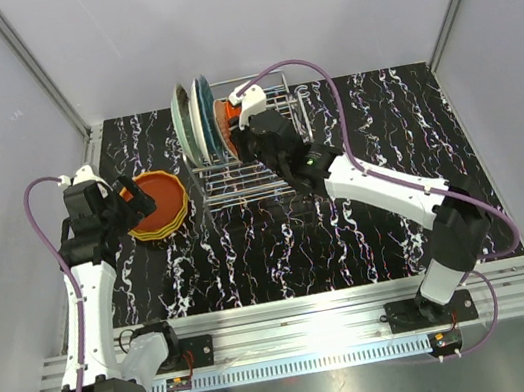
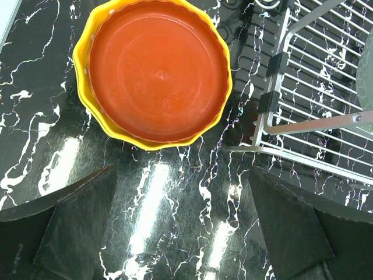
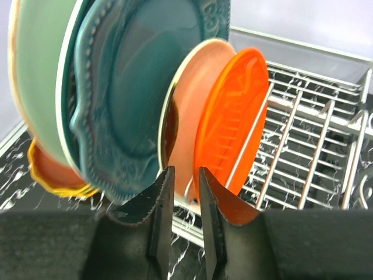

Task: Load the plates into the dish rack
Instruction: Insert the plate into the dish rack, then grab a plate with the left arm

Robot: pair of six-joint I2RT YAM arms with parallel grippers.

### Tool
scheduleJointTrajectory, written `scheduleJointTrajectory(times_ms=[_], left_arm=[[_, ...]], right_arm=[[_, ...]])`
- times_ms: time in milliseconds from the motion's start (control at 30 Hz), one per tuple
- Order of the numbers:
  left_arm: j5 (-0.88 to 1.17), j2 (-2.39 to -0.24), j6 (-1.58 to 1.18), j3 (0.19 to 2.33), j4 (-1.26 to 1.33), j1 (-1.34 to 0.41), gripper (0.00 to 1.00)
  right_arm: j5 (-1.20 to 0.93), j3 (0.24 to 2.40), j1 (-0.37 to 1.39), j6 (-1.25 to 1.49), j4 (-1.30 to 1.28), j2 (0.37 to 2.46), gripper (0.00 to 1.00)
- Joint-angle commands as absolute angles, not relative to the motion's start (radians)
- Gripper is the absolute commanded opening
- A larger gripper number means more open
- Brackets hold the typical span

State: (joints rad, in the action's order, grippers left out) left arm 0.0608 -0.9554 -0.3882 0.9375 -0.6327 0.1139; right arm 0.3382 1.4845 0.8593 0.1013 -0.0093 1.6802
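Chrome wire dish rack [image 1: 245, 184] stands at the middle of the black, white-veined marble surface [image 1: 383, 134]. Five plates stand on edge in the rack's left part. A pale mint green plate [image 3: 41, 76] is outermost, with a white-rimmed plate next, then a teal wavy-rimmed one. Then come a peach-cream plate [image 3: 192, 111] and a bright orange plate [image 3: 233, 116] toward the rack's middle. Just left of the rack, a round red-orange plate [image 2: 157, 70] lies nested in a yellow wavy-rimmed plate [image 2: 81, 58]. The left pincer [image 2: 180, 192] hangs near that stack, left of the rack, spread wide and pinching nothing. The right pincer [image 3: 185, 175] is at the rack, by the lower rims of the peach-cream and orange plates. Its jaws are only narrowly parted, gripping nothing that shows.
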Motion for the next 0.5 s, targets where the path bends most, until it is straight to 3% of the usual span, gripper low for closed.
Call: scheduleJointTrajectory(times_ms=[0, 233, 467], left_arm=[[0.071, -0.962, -0.371, 0.927, -0.575, 0.113, 0.99], [0.057, -0.997, -0.371, 0.927, -0.583, 0.127, 0.99], [0.009, -1.057, -0.394, 0.930, -0.600, 0.146, 0.99]], right_arm=[[0.301, 1.467, 0.853, 0.138, -0.018, 1.564, 0.31], [0.224, 1.280, 0.853, 0.175, 0.012, 1.376, 0.39], [0.201, 1.118, 0.853, 0.181, 0.008, 1.210, 0.41]])
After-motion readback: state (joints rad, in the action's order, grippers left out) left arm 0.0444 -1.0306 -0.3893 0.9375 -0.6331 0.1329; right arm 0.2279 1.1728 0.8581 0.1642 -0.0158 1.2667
